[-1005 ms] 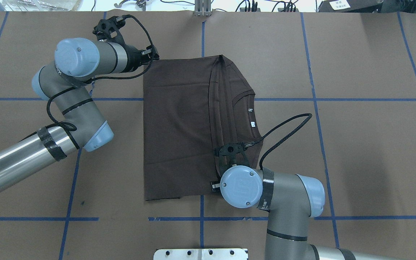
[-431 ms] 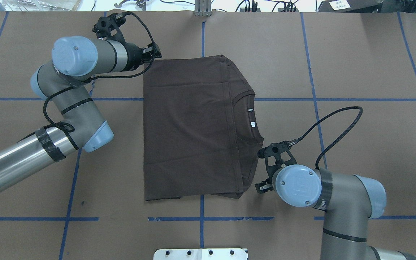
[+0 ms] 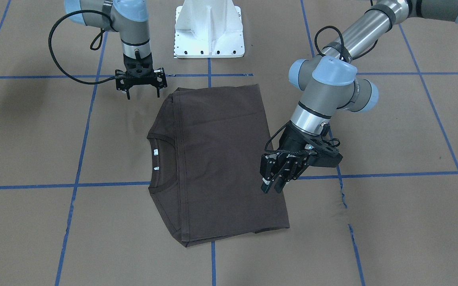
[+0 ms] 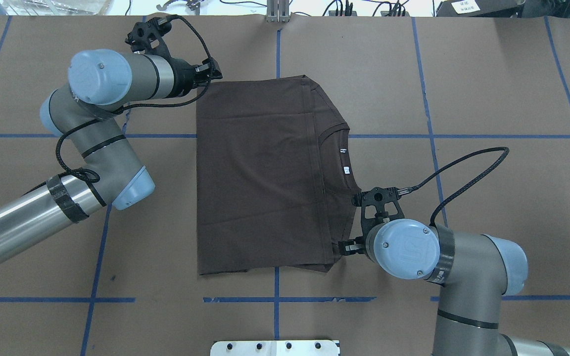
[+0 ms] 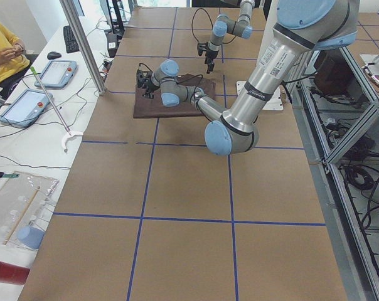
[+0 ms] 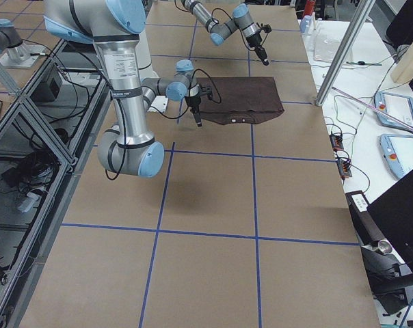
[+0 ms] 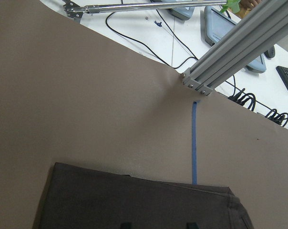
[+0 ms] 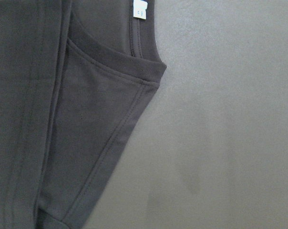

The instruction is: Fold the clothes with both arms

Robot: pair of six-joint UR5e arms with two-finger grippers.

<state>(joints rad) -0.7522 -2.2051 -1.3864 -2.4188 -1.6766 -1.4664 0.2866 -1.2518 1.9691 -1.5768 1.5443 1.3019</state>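
The dark brown T-shirt point(image 4: 255, 173) lies flat on the brown table, folded into a rectangle. Its collar and white labels point(image 4: 345, 169) face the robot's right. My left gripper point(image 4: 211, 73) hovers open at the shirt's far left corner. In the front-facing view this left gripper point(image 3: 273, 186) has its fingers spread well above the cloth edge and holds nothing. My right gripper point(image 3: 142, 94) hangs open just off the shirt's near right corner. The right wrist view shows only the shirt's collar and shoulder point(image 8: 87, 119), with no fingers in it.
The white pedestal base point(image 3: 209, 31) sits at the robot's edge of the table. Blue tape lines point(image 4: 275, 299) cross the brown surface. An aluminium post point(image 7: 230, 47) stands beyond the far edge. A person in yellow point(image 5: 1, 50) sits at a side table with tablets.
The right arm swung off the shirt to its right side, leaving the folded sleeve flat, then eased back toward the corner. The left arm barely shifted.
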